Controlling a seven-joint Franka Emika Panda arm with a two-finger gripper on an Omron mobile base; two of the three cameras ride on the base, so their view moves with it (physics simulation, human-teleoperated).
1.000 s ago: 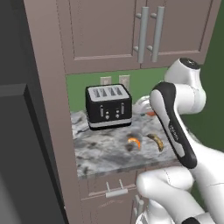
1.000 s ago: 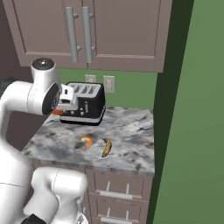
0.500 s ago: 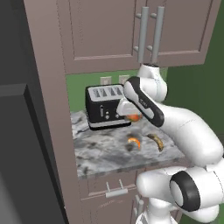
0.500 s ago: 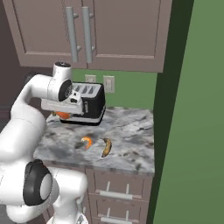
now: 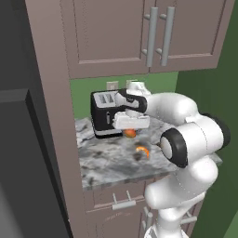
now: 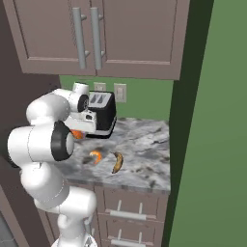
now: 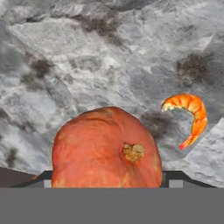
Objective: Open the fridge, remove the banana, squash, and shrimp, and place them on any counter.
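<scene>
An orange, round squash [image 7: 107, 151] sits between my gripper's [image 7: 107, 180] fingers, stem toward the camera. My gripper [image 5: 130, 129] is shut on the squash [image 5: 130, 134] and holds it low over the marbled counter [image 5: 107, 162], just in front of the black toaster [image 5: 104, 118]. From the right side the squash [image 6: 76, 134] peeks out under the gripper [image 6: 79, 129]. A curled orange shrimp [image 7: 188, 114] lies on the counter [image 7: 87, 52] a little beyond, near the front [image 5: 142, 151] [image 6: 96, 156]. The banana [image 6: 117, 162] lies next to the shrimp. I cannot tell whether the dark slab at the left is the fridge.
Mauve-brown wall cabinets [image 5: 153, 32] with silver handles hang above the toaster [image 6: 103, 113]. A tall cabinet side [image 5: 56, 116] bounds the counter [image 6: 144, 144] on the left, with a dark grey slab [image 5: 18, 162] beyond it. A green wall [image 6: 212, 120] closes the right end. Drawers [image 6: 128, 212] sit below.
The arm has swung its elbow forward and brought the hand lower in front of the toaster, with the squash still in the grip. Shrimp and banana have not moved.
</scene>
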